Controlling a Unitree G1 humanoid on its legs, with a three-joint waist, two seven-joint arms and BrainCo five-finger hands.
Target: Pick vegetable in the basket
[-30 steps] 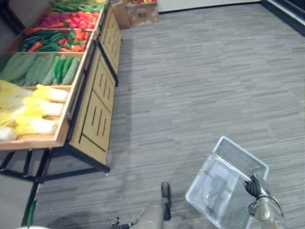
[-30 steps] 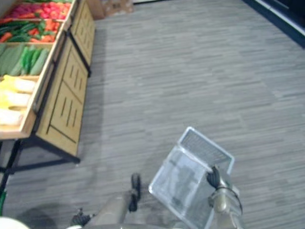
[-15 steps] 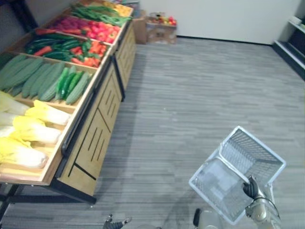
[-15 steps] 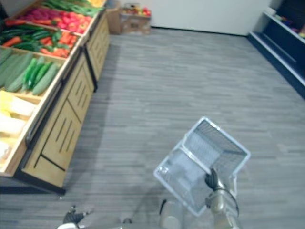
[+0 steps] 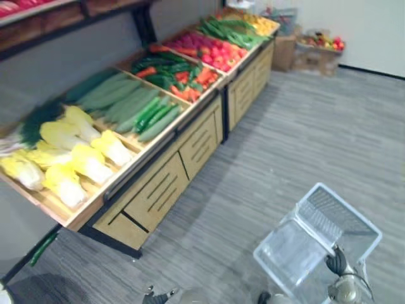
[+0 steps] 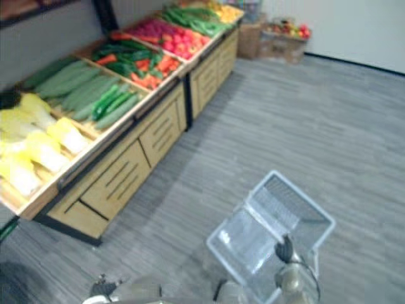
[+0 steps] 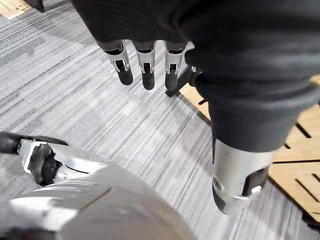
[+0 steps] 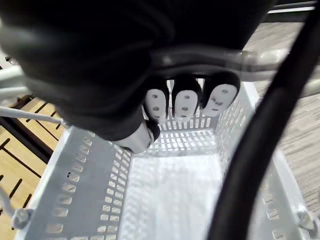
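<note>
Vegetables are lying in the wooden display stand's slanted bins, napa cabbages nearest and cucumbers beyond, tilted for easy reaching. The right hand is curling round the handle of the empty white basket, carrying it low for loading. The left hand is hanging free, fingers straight. Grey striped carpet is covering the shop floor.

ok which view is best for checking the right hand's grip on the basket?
The right wrist view: the right hand shows close up, fingers curled round the basket handle. Both eye views show the whole basket from above, the hand small at its near rim. The left wrist view looks at the open left hand.
</note>
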